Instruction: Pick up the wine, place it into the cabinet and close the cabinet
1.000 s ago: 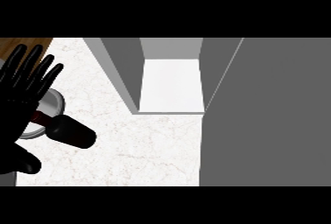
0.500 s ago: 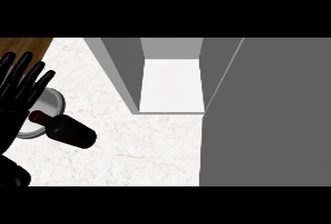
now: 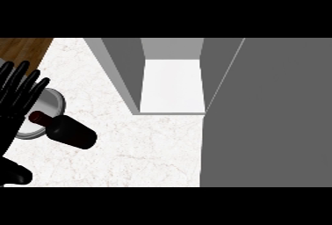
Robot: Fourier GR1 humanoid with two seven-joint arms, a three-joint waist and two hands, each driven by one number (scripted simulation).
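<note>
black and nearest the lower edge, the rounded thumb of the robot's left hand sits at the bottom left corner of the white marble-patterned counter top (image 3: 142, 149). just beyond it the rest of the left hand (image 3: 16, 99) shows along the left edge, its fingers straight and spread, pointing up the view and holding nothing. over the last second this hand has slid leftward and lower, so less of it shows and it covers less of the plate than before.

the dark red wine bottle with a black body (image 3: 68, 129) lies next to the hand's inner side, its neck toward the upper left and overlapping the round grey plate (image 3: 48, 110); whether it stands or lies on its side cannot be told from this steep angle. the bottle and plate are where they were in the earlier frames. the right hand shows nowhere.

farther up the counter, the open grey cabinet with a white floor (image 3: 170, 85) is well apart from the bottle, with nothing inside. its wide grey door (image 3: 266, 110) fills the right side of the view. at the far upper left a strip of brown wooden floor (image 3: 23, 48) shows beyond the counter.
</note>
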